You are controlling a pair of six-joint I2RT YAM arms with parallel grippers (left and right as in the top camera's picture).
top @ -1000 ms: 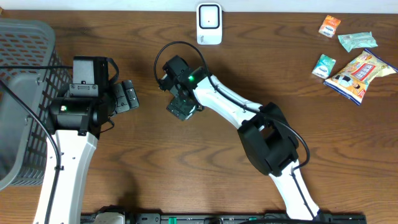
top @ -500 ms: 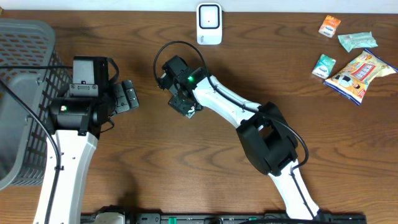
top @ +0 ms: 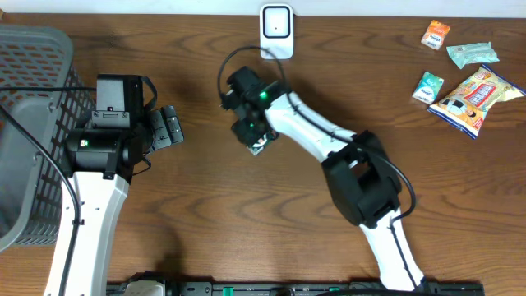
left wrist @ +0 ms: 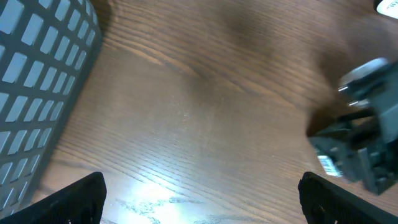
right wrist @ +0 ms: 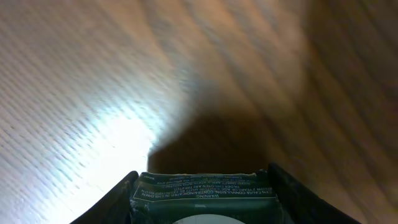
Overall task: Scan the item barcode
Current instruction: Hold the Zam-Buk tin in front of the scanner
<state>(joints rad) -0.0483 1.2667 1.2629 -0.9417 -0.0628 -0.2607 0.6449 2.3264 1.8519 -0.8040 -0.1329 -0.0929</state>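
Note:
The item, a dark green packet (right wrist: 202,186) with small white print, sits between my right gripper's (right wrist: 202,200) two fingers, which press on both of its sides above the wood. In the overhead view the right gripper (top: 253,133) holds the packet (top: 260,145) in the middle of the table, a little below the white barcode scanner (top: 276,31) at the back edge. My left gripper (top: 168,127) stands wide open at the left with nothing in it. From the left wrist its gripper (left wrist: 201,205) shows only bare table between the fingertips (left wrist: 81,198).
A grey mesh basket (top: 33,123) fills the far left and shows as a wall (left wrist: 37,81) in the left wrist view. Several snack packets (top: 472,94) lie at the back right. The right arm's wrist (left wrist: 360,146) shows at the right of the left wrist view.
My right gripper has closed on the dark packet and carried it up and to the right, nearer the scanner. The left arm has not moved.

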